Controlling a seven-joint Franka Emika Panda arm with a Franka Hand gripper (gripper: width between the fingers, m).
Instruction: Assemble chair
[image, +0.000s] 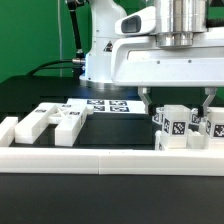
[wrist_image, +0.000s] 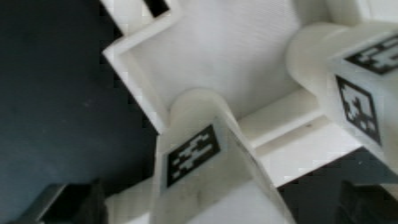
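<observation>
The chair lies in loose white pieces with black-and-white tags. One cluster of assembled blocky pieces stands on the exterior view's right, just behind the border rail. My gripper hangs right over it, jaws open wide, one finger on each side. In the wrist view the seat slab shows in the upper middle, with a tagged bar running down between my fingers and a tagged block beside it. My gripper straddles the bar; the dark fingertips only show at the corners. Contact cannot be told.
More flat chair pieces lie on the exterior view's left on the black table. The marker board lies behind them at the robot's base. The low white border rail runs along the front edge.
</observation>
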